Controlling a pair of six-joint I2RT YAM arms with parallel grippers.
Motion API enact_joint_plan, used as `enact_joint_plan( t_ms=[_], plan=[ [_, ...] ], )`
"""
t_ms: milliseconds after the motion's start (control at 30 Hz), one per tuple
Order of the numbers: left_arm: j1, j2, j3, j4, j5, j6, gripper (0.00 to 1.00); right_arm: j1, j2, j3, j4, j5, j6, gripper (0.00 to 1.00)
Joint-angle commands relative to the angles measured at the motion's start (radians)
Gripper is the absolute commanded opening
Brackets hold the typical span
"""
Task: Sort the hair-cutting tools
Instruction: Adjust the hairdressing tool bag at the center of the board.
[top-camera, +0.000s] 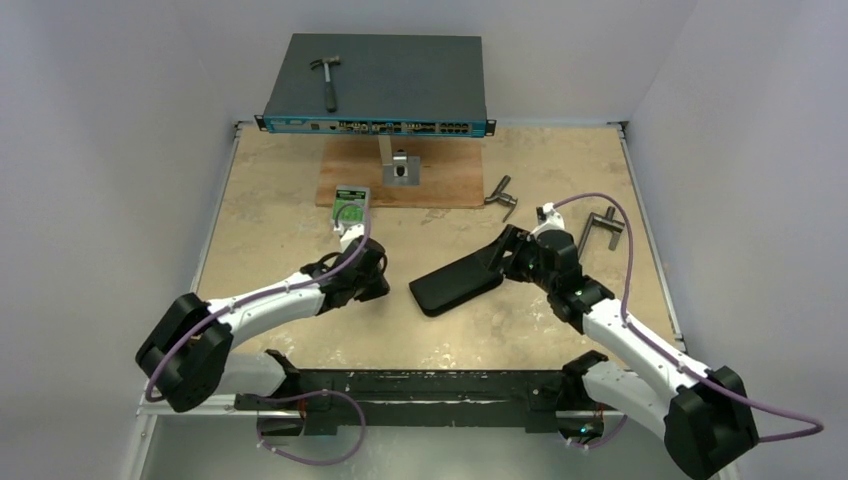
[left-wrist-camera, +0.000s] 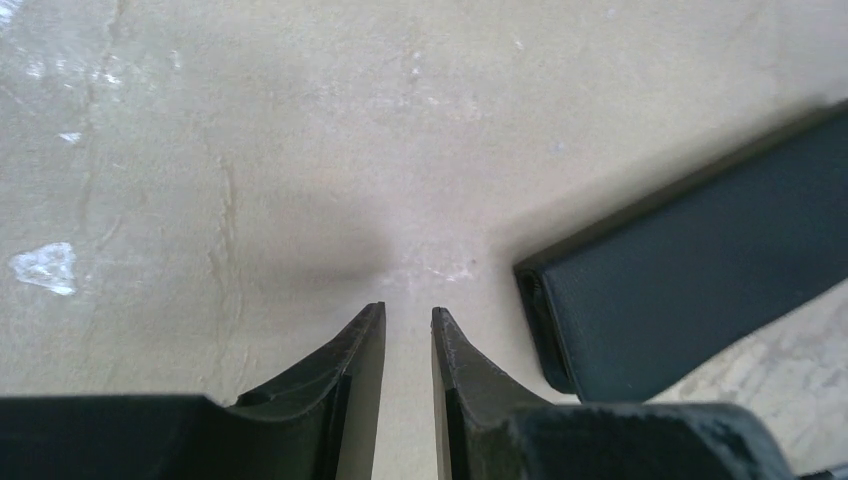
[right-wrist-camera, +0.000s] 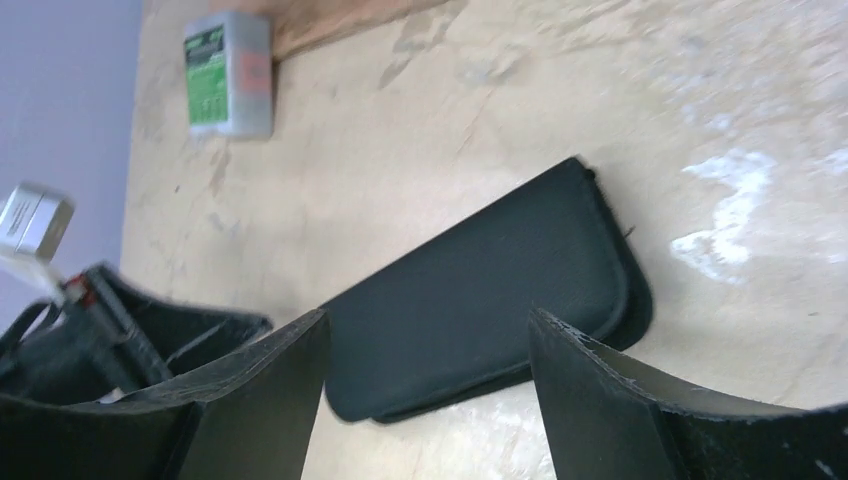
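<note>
No hair-cutting tools show in any view. A flat black zipped pouch lies closed on the table between my two arms. My left gripper sits low just off the pouch's left end; its jaws stand a narrow gap apart, with only bare table between them. My right gripper is at the pouch's right end, open wide, the pouch lying just ahead of its fingertips and untouched. The left arm's gripper body shows at the left edge of the right wrist view.
A blue-grey network switch with a hammer on top stands at the back. In front of it lie a wooden board with a metal bracket, and a small green-labelled box. Two grey T-handle tools lie at the right.
</note>
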Motion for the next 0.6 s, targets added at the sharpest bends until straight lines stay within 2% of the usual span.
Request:
enact_joint_plan(
  t_ms=[0, 167, 367, 467, 567],
  plan=[
    [0.001, -0.090, -0.074, 0.086, 0.129, 0.007, 0.22, -0.056, 0.055, 0.037, -0.024, 0.100, -0.009, 0.71],
    [-0.010, -0.163, -0.188, 0.219, 0.285, 0.032, 0.23, -0.090, 0.227, 0.088, 0.135, 0.080, -0.023, 0.73],
    [-0.060, -0.227, -0.282, 0.351, 0.367, 0.081, 0.23, -0.098, 0.417, 0.175, 0.155, 0.066, -0.070, 0.76],
    [-0.088, -0.190, -0.295, 0.430, 0.426, 0.118, 0.24, -0.099, 0.458, 0.165, 0.172, 0.065, -0.074, 0.74],
    [-0.109, -0.112, -0.270, 0.462, 0.432, 0.125, 0.24, -0.098, 0.482, 0.141, 0.184, 0.036, -0.088, 0.69]
  ],
)
